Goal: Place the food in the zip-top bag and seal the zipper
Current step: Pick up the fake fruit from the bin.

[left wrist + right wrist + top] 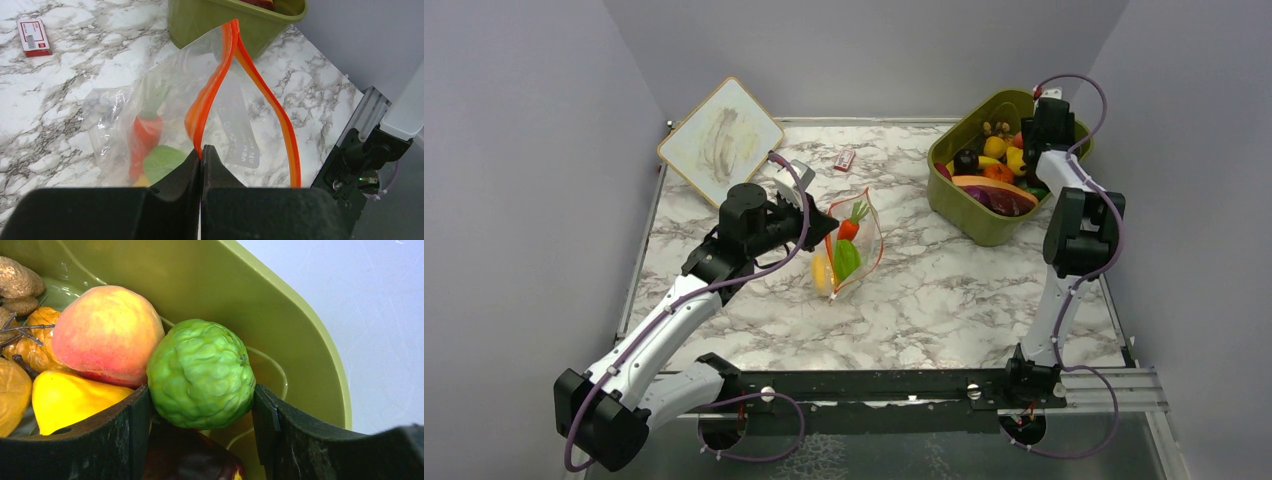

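The clear zip-top bag (856,245) lies mid-table, its mouth open. It holds an orange carrot (146,135), a green piece (162,161) and a yellow piece (822,272). My left gripper (201,155) is shut on one lip of the orange-red zipper (215,85) and holds it up; in the top view the left gripper (816,228) is at the bag's left edge. My right gripper (200,405) is inside the olive tub (969,215), its fingers touching both sides of a bumpy green fruit (200,372). A peach (105,335), a yellow fruit (70,397) and a dark purple one (190,455) lie beside it.
A small red-white packet (845,159) lies behind the bag. A tan-rimmed board (720,140) leans at the back left. The tub holds several more toy foods and stands at the back right near the wall. A black rail (904,385) runs along the near edge.
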You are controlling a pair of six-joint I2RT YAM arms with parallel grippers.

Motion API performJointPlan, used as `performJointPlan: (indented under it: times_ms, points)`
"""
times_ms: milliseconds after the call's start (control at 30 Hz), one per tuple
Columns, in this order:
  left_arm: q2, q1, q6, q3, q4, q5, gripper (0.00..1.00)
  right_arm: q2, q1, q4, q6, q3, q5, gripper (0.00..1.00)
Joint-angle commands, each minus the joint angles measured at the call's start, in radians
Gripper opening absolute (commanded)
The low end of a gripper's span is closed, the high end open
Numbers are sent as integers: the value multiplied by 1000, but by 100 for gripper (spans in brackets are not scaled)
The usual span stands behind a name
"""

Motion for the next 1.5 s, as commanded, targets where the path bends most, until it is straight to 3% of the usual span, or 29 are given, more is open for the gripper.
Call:
performJointPlan:
  times_ms: [0, 267, 967, 1467]
  points:
    - [-18, -3, 0, -9, 23, -18, 0, -96, 0, -39, 27, -7, -83, 51]
    - [-14, -3, 14, 0, 4, -51, 0, -233, 23, -151, 135, -11, -164, 49]
    - [-19, -2, 29, -6, 10, -80, 0, -728, 174, -186, 366, -465, -471, 47]
    - [-20, -2, 30, -33, 60, -38, 0, -1048, 307, -117, 511, -681, -855, 47]
